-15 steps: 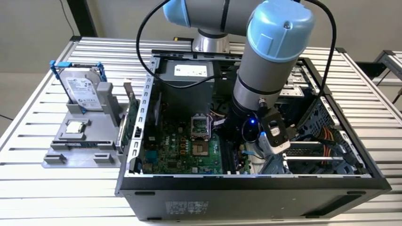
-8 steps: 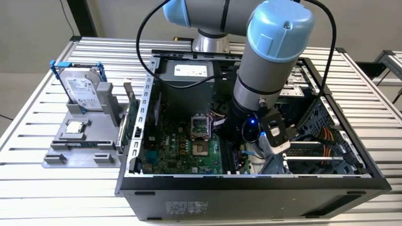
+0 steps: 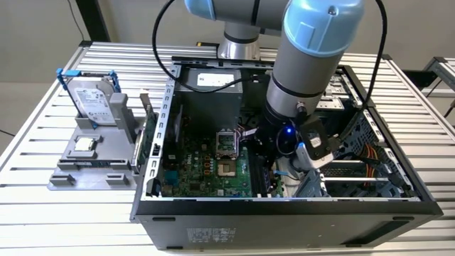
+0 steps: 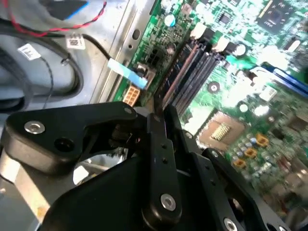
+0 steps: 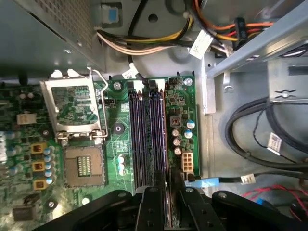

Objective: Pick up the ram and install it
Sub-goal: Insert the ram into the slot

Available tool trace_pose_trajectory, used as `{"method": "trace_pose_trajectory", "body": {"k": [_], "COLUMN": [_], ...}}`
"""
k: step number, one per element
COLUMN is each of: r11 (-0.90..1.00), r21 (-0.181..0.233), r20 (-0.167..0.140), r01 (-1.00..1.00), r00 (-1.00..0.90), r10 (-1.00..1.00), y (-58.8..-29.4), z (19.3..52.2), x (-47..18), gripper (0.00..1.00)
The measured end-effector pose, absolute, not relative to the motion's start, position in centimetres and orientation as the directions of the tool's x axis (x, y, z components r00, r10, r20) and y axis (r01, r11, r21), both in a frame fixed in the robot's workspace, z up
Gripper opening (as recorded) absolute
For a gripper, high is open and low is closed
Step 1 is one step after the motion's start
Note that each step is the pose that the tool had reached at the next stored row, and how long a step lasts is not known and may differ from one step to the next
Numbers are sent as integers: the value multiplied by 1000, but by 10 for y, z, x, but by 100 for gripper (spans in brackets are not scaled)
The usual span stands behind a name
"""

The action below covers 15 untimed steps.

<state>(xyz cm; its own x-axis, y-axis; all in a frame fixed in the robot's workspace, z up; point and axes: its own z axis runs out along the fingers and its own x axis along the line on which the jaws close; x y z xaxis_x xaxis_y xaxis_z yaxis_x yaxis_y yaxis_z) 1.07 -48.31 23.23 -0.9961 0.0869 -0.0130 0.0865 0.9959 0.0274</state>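
Hand (image 5: 166, 190) low over memory slots (image 5: 149, 139), ram edge barely discernible between fingers (image 5: 150, 207)

Matt black plastic hand (image 5: 166, 204); glossy green board (image 5: 120, 139); ribbed bare-metal counter (image 3: 42, 213); dull grey steel case (image 3: 284, 224).

From my station I saw an open computer case (image 3: 284, 205) on the slatted table (image 3: 42, 133), its green motherboard (image 3: 199, 170) exposed. Beside it, a grey holder (image 3: 92, 170) carried a blue-framed hard drive (image 3: 96, 101) and a processor chip (image 3: 85, 143).
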Motion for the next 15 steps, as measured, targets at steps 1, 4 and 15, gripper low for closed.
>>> {"method": "trace_pose_trajectory", "body": {"k": [1,4,15], "r11": [996,996,996], "r21": [27,27,27], "r20": [-13,-13,-13], "r01": [86,86,87], "r00": [-996,-996,-996], "r10": [87,87,87], "y": [-483,-483,-483], "z": [237,249,251], "x": [11,11,11], "gripper": [100,100,0]}}
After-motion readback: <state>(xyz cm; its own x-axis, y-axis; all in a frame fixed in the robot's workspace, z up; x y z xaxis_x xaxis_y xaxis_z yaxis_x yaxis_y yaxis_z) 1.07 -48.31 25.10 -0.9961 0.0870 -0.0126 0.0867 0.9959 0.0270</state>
